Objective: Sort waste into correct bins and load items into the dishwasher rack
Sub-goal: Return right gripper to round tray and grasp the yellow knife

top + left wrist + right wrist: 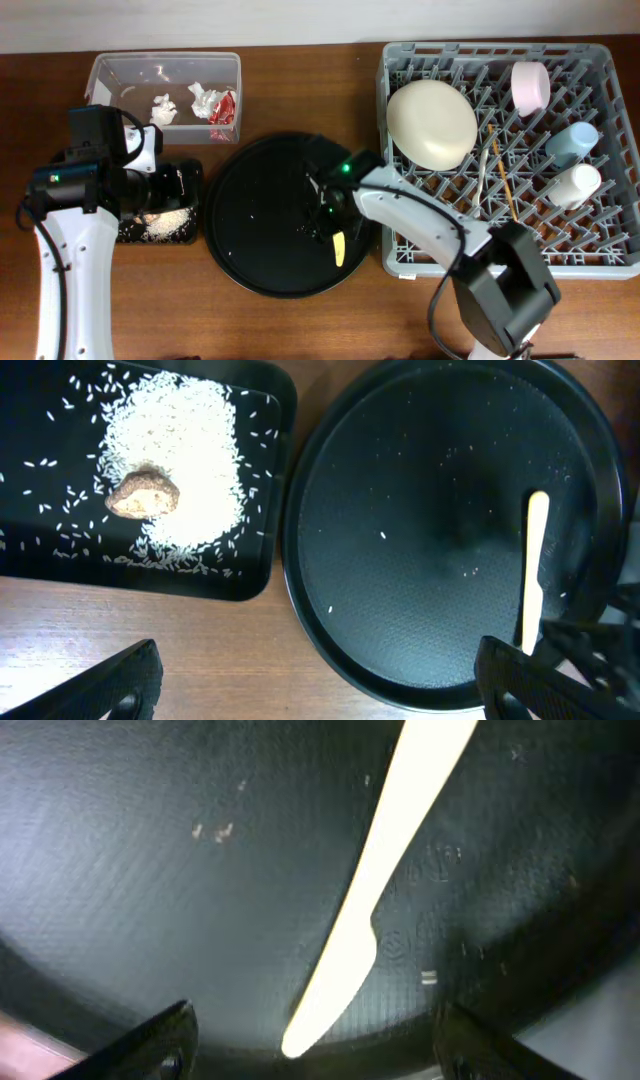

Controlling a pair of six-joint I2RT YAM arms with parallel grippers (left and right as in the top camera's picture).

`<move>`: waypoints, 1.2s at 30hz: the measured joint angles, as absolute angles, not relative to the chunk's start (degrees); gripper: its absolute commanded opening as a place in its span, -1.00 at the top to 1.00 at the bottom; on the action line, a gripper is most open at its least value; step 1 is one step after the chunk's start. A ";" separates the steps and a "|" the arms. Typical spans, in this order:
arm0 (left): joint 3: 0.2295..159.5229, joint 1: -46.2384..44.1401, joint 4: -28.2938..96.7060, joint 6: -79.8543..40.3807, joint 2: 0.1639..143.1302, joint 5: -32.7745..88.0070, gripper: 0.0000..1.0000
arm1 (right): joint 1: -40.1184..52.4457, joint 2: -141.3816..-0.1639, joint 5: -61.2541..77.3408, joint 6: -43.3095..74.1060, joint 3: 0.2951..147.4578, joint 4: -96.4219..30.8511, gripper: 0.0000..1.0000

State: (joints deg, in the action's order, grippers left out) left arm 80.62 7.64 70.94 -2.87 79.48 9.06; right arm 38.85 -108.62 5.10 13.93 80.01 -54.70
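A yellow knife (340,248) (380,870) (535,570) lies flat on the large round black tray (250,215). My right gripper (326,216) (315,1050) hangs open just over it, and the knife's tip sits between the fingers, untouched by either. My left gripper (186,182) (320,695) is wide open and empty above the edge of the shallow black tray (128,232) (270,575), which holds rice grains (175,470) and a brown lump (143,493). The clear tub (110,68) contains tissue wads (163,108) and a red wrapper (224,107).
The grey dishwasher rack (600,262) fills the right side. In it are a cream bowl (432,123), a pink bowl (530,85), a blue cup (572,141), a white cup (574,184), chopsticks (503,182) and a white fork (484,168). A few grains dot the round tray.
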 measured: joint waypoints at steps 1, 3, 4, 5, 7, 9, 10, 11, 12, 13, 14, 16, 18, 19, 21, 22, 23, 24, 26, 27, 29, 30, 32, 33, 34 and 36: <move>80.62 7.64 70.87 -2.87 79.48 9.06 -0.99 | 38.83 -108.68 4.62 14.41 77.28 -49.47 -0.57; 80.58 7.64 70.98 -2.87 79.48 9.04 -0.99 | 38.83 -108.81 2.35 14.83 75.09 -43.38 -0.53; 80.58 7.64 71.13 -2.87 79.48 9.04 -0.99 | 38.83 -108.86 1.23 15.00 75.05 -40.32 -0.53; 80.58 7.64 71.24 -2.87 79.48 9.06 -0.99 | 38.68 -109.03 0.86 15.09 75.05 -40.05 -0.53; 80.58 7.64 71.40 -2.87 79.48 9.06 -0.99 | 37.41 -109.47 0.69 15.44 75.09 -39.72 -0.53; 80.58 7.64 71.37 -2.87 79.50 9.04 -0.99 | 36.05 -109.95 0.14 14.94 75.18 -35.79 -0.53; 80.58 7.64 71.42 -2.87 79.48 9.06 -0.99 | 35.83 -110.19 -0.01 14.70 75.31 -34.57 -0.53; 80.58 7.64 71.42 -2.87 79.48 9.06 -0.99 | 35.81 -111.09 -0.19 14.55 75.53 -33.69 -0.54; 80.58 7.64 71.46 -2.87 79.48 9.06 -0.99 | 35.81 -112.09 -0.30 14.48 75.55 -33.36 -0.52; 80.58 7.64 71.53 -2.87 79.48 9.06 -0.99 | 35.81 -113.80 -0.78 14.48 75.57 -33.28 -0.52; 80.58 7.64 71.57 -2.87 79.48 9.06 -0.99 | 35.81 -115.35 -1.72 14.55 75.57 -33.28 -0.52; 80.58 7.64 71.55 -2.87 79.48 9.06 -0.99 | 35.83 -116.03 -3.03 15.00 75.85 -31.73 -0.44; 80.58 7.64 71.57 -2.87 79.48 9.06 -0.99 | 35.86 -116.75 -3.86 15.03 76.55 -30.98 -0.11; 80.58 7.64 71.57 -2.87 79.48 9.06 -0.99 | 35.90 -116.97 -4.71 15.07 76.71 -30.98 -0.09; 80.58 7.64 71.57 -2.87 79.48 9.04 -0.99 | 36.05 -117.08 -4.97 15.20 76.73 -30.79 0.14; 80.58 7.64 71.57 -2.87 79.48 9.06 -0.99 | 36.16 -117.08 -5.02 15.25 76.73 -30.76 0.28; 80.58 7.64 71.57 -2.87 79.48 9.06 -0.99 | 36.25 -117.12 -5.13 15.25 76.77 -30.74 0.37; 80.58 7.64 71.57 -2.87 79.48 9.06 -0.99 | 36.29 -117.19 -5.10 15.11 76.86 -30.83 0.43; 80.58 7.64 71.57 -2.87 79.48 9.06 -0.99 | 36.38 -117.30 -5.10 15.27 77.10 -31.22 0.48; 80.58 7.64 71.55 -2.87 79.48 9.06 -0.99 | 36.40 -117.30 -5.13 15.27 77.14 -31.44 0.49; 80.58 7.64 71.55 -2.87 79.48 9.06 -0.99 | 36.40 -117.30 -5.13 15.40 77.25 -31.66 0.51; 80.58 7.64 71.55 -2.87 79.48 9.06 -0.99 | 36.40 -117.30 -5.13 15.44 77.25 -31.68 0.52; 80.58 7.64 71.55 -2.87 79.48 9.06 -0.99 | 36.40 -117.34 -5.13 15.46 77.73 -33.01 0.53; 80.58 7.64 71.55 -2.87 79.48 9.06 -0.99 | 36.40 -117.40 -5.13 15.46 78.24 -34.33 0.55; 80.58 7.64 71.55 -2.87 79.48 9.04 -0.99 | 36.40 -117.43 -5.13 15.51 78.74 -35.55 0.56; 80.58 7.64 71.55 -2.87 79.48 9.04 -0.99 | 36.40 -117.51 -5.10 15.46 80.29 -38.35 0.56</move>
State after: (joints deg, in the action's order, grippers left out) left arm 80.58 7.64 71.55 -2.87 79.48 9.04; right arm 36.40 -117.51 -5.10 15.46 80.29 -38.35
